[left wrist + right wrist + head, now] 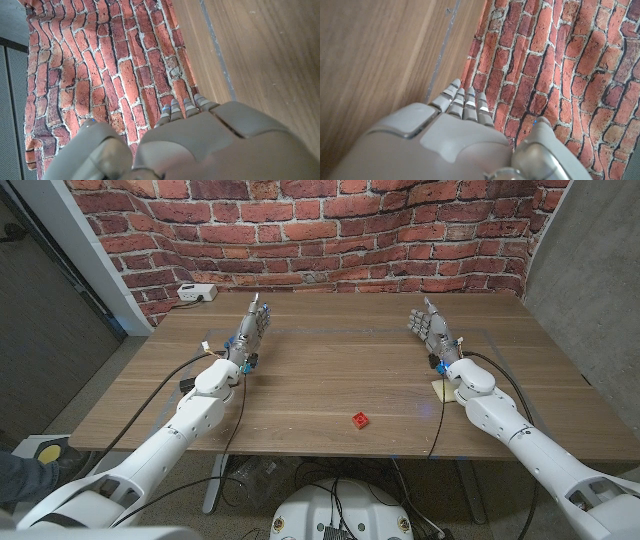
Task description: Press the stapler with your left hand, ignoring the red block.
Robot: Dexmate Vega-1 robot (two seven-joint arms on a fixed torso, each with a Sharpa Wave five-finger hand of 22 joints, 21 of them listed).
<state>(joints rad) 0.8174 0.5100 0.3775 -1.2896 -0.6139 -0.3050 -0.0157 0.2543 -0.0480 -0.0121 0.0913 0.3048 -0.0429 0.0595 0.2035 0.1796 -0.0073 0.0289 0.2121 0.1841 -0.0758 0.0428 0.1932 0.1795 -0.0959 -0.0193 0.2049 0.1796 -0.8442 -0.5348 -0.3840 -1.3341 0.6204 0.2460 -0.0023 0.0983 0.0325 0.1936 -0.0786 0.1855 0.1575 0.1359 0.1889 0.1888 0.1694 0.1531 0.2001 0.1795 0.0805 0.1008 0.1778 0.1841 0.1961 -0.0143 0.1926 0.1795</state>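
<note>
red block (360, 420) near table's (330, 370) front edge; both hands spread, holding nothing.

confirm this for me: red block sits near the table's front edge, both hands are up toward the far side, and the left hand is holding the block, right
Not quite. The left hand holds nothing: in the head view it is up toward the far side with fingers extended, well away from the red block. The rest stands: the block sits alone near the front edge of the table, and the right hand is also up toward the far side.
</note>
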